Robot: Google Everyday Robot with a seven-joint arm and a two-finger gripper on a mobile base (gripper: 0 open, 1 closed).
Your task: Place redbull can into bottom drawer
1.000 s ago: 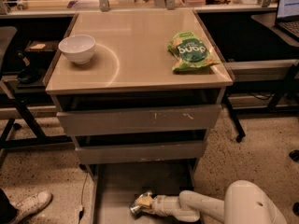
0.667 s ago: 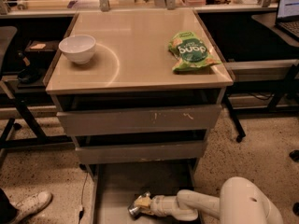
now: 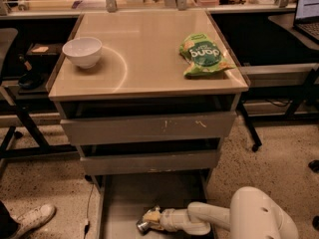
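Three grey drawers sit under one beige tabletop, and we see this cabinet from the front and a little from above. The tabletop is smooth and carries a pale curved mark near its left side. On the left part stands a white bowl, upright, and we cannot see anything inside it. On the right part lies a green snack bag, close to the right edge. Behind the cabinet run long work benches, and a laptop shows at the far right corner. The floor is speckled stone. A white shoe rests on it at the lower left, and a thin cable hangs down beside the cabinet.

The top drawer has a scratched front and stands slightly out. The middle drawer has a plain front and also stands slightly out. The bottom drawer is pulled far out toward us, so its flat floor is in view.

Inside this bottom drawer, near its front, we find the gripper, low over the floor and pointing to the left. It is opening to let go of the redbull can, which lies tilted, with its silver end sticking out at the lower left. We cannot tell if the can touches the drawer floor. The white arm reaches in from the right, coming from the rounded white robot body.
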